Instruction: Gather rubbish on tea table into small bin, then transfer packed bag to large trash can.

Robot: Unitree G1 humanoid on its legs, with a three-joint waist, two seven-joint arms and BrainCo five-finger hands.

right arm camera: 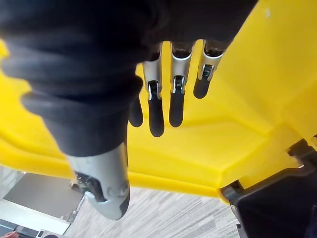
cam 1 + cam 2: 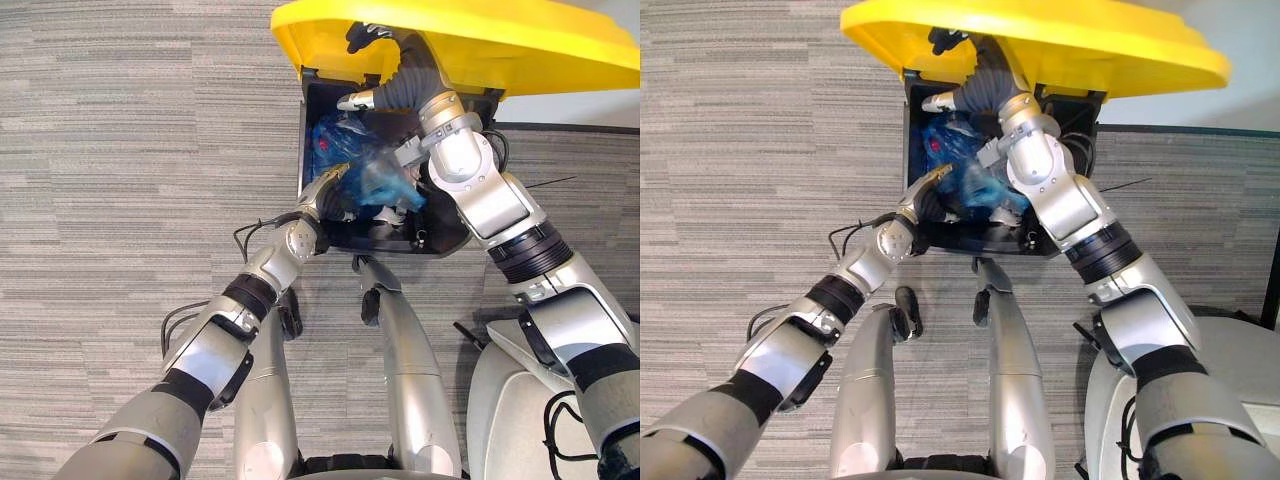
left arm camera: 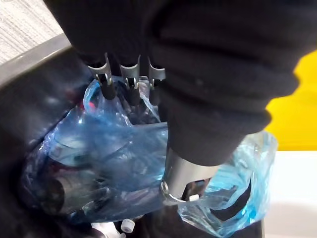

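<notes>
The blue bag (image 2: 372, 172), translucent and lumpy with rubbish, sits inside the open mouth of the large trash can (image 3: 34, 99), in the upper middle of the head views. Part of its plastic is bunched up near the can's lower rim. The left hand (image 2: 330, 193) reaches in over that rim from the lower left. In its wrist view the fingers (image 3: 109, 87) point down into the blue film with the thumb opposite them, spread wide open and not pinching the plastic. Above the bag, the yellow lid (image 2: 500, 40) stands raised across the top of the frame. The right hand (image 2: 366, 36) comes up from the lower right and lies against the lid's underside. Its fingers (image 1: 174, 96) are straight and side by side, flat on the yellow surface and gripping nothing. Grey striped carpet (image 2: 120, 150) surrounds the can.
</notes>
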